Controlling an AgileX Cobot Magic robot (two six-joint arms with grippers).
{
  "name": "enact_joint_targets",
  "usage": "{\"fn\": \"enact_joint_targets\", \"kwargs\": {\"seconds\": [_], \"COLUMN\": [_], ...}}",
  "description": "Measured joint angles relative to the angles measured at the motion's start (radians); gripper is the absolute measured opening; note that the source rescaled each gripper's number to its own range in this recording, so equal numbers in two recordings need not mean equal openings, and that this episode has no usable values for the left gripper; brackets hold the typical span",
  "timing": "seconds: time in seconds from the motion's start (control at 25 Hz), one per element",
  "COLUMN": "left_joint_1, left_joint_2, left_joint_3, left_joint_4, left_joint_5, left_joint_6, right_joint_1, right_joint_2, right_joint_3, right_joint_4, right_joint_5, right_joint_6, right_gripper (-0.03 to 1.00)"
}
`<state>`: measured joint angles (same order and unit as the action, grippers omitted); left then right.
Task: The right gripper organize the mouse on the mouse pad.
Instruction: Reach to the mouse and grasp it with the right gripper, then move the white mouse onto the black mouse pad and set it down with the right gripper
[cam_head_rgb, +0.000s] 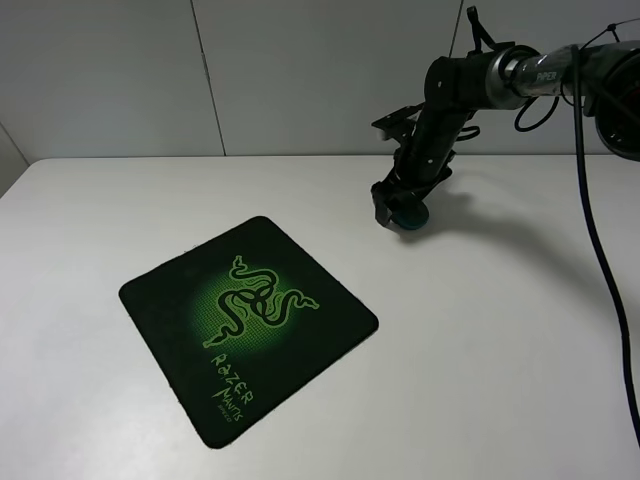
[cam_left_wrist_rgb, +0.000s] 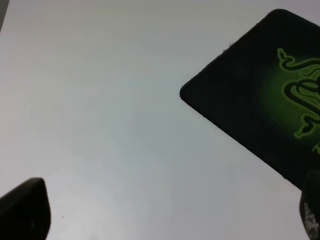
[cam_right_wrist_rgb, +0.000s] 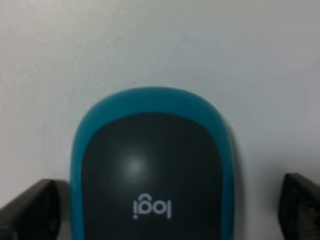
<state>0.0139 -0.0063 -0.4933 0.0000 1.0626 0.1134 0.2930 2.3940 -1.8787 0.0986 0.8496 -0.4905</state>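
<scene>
The mouse (cam_head_rgb: 413, 219) lies on the white table at the back right, well apart from the mouse pad (cam_head_rgb: 170, 300); only its teal edge shows under the claw. The right gripper (cam_head_rgb: 398, 212) is lowered over it. In the right wrist view the mouse (cam_right_wrist_rgb: 152, 165) fills the space between the fingers (cam_right_wrist_rgb: 30, 212). The jaws stand open on either side of it, with a gap on one side. The mouse pad, black with a green snake logo, lies flat at the centre left and also shows in the left wrist view (cam_left_wrist_rgb: 240, 95). The left gripper (cam_left_wrist_rgb: 165, 215) is open and empty above bare table.
The white table (cam_head_rgb: 480, 350) runs up to a grey panelled wall behind. The right arm (cam_head_rgb: 470, 80) and its cable (cam_head_rgb: 600, 250) reach in from the upper right. The left arm is out of the exterior view.
</scene>
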Motion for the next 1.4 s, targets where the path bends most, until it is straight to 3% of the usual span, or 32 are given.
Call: {"fn": "enact_joint_targets", "kwargs": {"seconds": [0.2, 0.24, 0.68, 1.16, 1.4], "left_joint_1": [0.0, 0.0, 0.0, 0.0, 0.0], "left_joint_2": [0.0, 0.0, 0.0, 0.0, 0.0], "left_joint_3": [0.0, 0.0, 0.0, 0.0, 0.0], "left_joint_4": [0.0, 0.0, 0.0, 0.0, 0.0], "left_joint_5": [0.0, 0.0, 0.0, 0.0, 0.0], "left_joint_6": [0.0, 0.0, 0.0, 0.0, 0.0], "right_joint_1": [0.0, 0.0, 0.0, 0.003, 0.063], "right_joint_2": [0.0, 0.0, 0.0, -0.076, -0.119], "right_joint_3": [0.0, 0.0, -0.001, -0.004, -0.004], "right_joint_4": [-0.003, -0.004, -0.004, -0.005, -0.03], "right_joint_5": [0.018, 0.018, 0.029, 0.104, 0.15], "right_joint_6": [0.003, 0.003, 0.003, 0.049, 0.113], "right_gripper": [0.06, 0.0, 0.0, 0.0, 0.0]}}
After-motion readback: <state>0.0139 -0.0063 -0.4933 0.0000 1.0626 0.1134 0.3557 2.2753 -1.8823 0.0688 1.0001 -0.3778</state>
